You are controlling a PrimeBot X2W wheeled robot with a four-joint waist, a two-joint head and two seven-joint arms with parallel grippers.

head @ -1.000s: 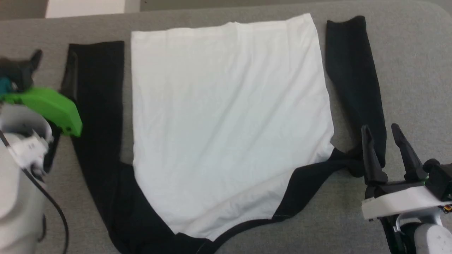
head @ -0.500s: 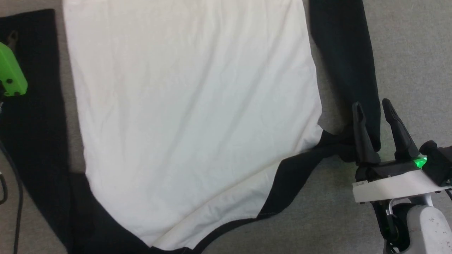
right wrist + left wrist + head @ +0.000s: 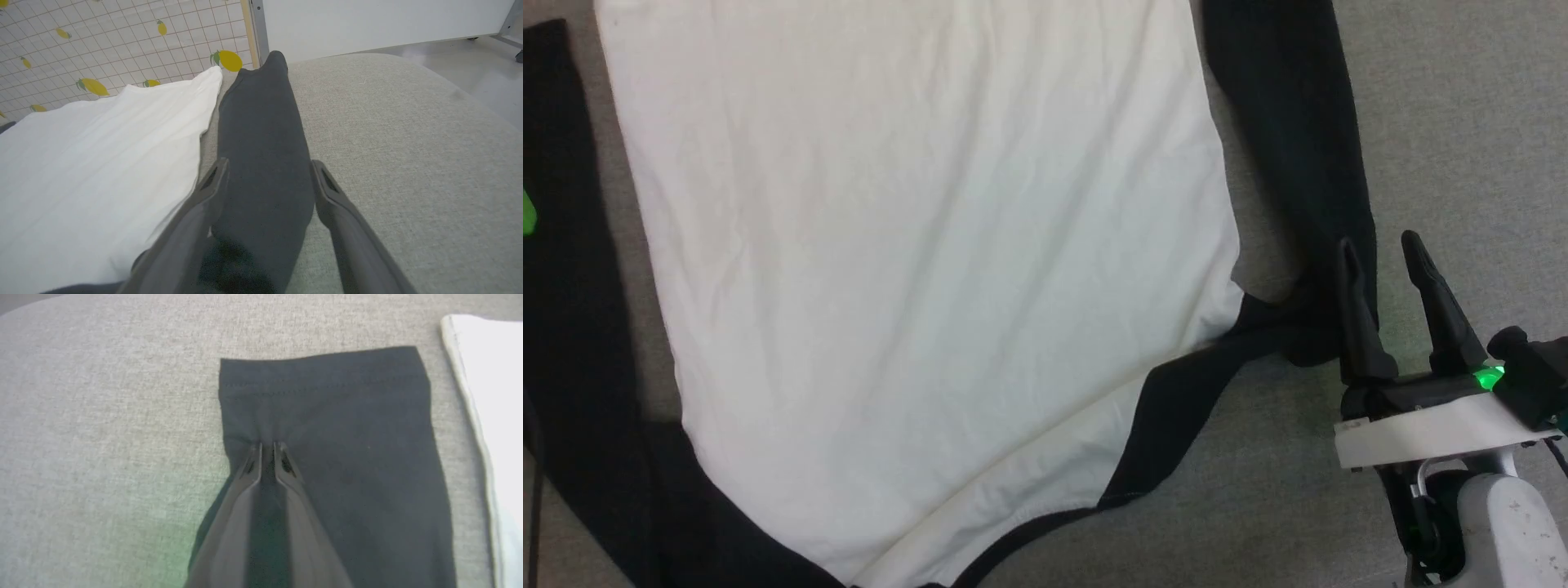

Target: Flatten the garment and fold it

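Right gripper, head view: right gripper (image 3: 1379, 245) sits at the lower right, its two dark fingers spread and holding nothing, tips over the lower end of the black sleeve on that side.
Garment, head view: garment (image 3: 915, 245) lies spread on the grey cushion (image 3: 1462, 122), white body in the middle, a black sleeve along each side, black trim curving along the near edge.
Left gripper, left wrist view: left gripper (image 3: 270, 448) has its fingers drawn nearly together, pinching a pucker of black sleeve near the stitched hem; the white body's edge lies to the right.
Right gripper, right wrist view: fingers stand wide apart, the black sleeve running between them towards a lemon-print wall (image 3: 102, 41).
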